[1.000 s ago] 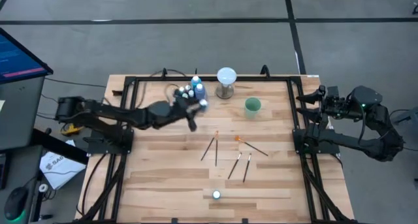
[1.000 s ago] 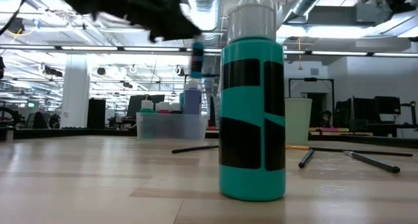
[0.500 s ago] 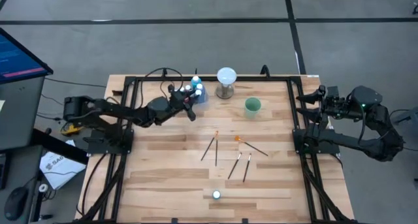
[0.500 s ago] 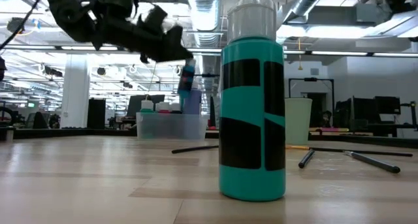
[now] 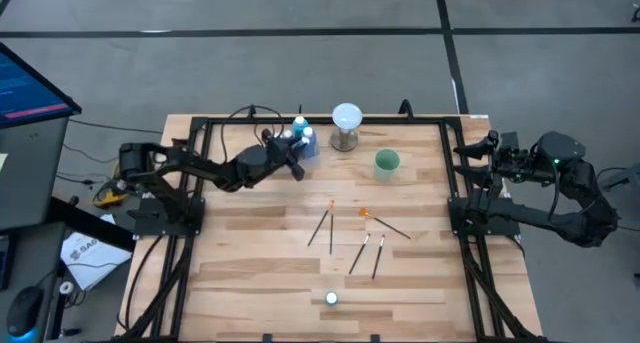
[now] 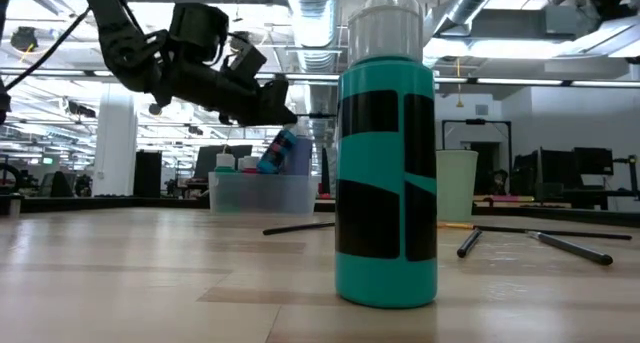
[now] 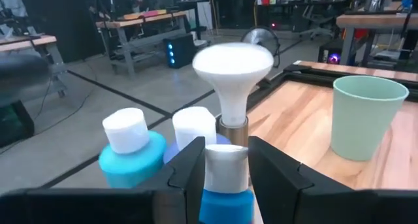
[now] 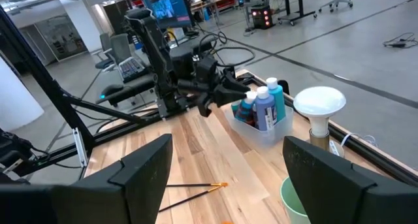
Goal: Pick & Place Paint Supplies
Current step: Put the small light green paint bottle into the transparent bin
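While bottles are collecting in the bin, high view: left gripper (image 5: 297,163) is hanging over clear bin (image 5: 300,150) at the desk (image 5: 250,253) far edge; brushes (image 5: 350,238) are lying mid-desk, not yet picked.
low view: blue bottle (image 6: 275,151) is tilting bin-ward, likely for dropping in.
left wrist view: jaws are pinching the bottle's white cap (image 7: 226,166).
right wrist view: right gripper (image 8: 225,168) is waiting at the desk's side, jaws spread, holding nothing.
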Robot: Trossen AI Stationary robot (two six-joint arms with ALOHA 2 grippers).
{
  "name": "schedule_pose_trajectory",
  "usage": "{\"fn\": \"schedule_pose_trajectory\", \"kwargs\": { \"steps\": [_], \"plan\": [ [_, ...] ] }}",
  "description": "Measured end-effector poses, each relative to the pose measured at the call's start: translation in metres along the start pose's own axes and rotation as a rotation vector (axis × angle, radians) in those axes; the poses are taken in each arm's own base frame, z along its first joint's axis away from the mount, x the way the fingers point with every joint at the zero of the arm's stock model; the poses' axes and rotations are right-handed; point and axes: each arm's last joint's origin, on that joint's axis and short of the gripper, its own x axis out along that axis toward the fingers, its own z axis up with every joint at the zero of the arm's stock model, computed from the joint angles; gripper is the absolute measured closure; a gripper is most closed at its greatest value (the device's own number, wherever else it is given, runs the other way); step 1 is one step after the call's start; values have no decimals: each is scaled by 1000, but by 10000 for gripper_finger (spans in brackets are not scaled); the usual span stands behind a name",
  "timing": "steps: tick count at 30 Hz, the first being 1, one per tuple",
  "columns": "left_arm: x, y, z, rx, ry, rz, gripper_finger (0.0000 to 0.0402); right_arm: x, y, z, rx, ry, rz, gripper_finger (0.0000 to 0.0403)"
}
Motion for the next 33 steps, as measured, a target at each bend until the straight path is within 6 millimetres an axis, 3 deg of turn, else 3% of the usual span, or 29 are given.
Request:
{"fn": "schedule_pose_trajectory", "kwargs": {
  "steps": [11, 16, 21, 24, 29, 33],
  "plan": [
    [-12, 3, -20, -32, 49, -12, 334, 0, 0, 0, 0, 2, 0, 117],
    [-29, -1, -12, -65, 13, -55, 339, 0, -1, -4, 7, 44, -13, 117],
    [-55, -9, 16, -55, -95, -185, 309, 0, -2, -6, 12, 65, -19, 117],
    [-73, -13, 28, -35, -72, -238, 276, 0, -2, -6, 30, 60, -44, 117],
    [-91, -13, 31, 56, 214, -242, 216, 7, -5, -6, 48, 88, -108, 117],
    [-90, -8, 50, 86, 371, -199, 203, 21, -7, -3, 45, 132, -152, 117]
  ]
}}
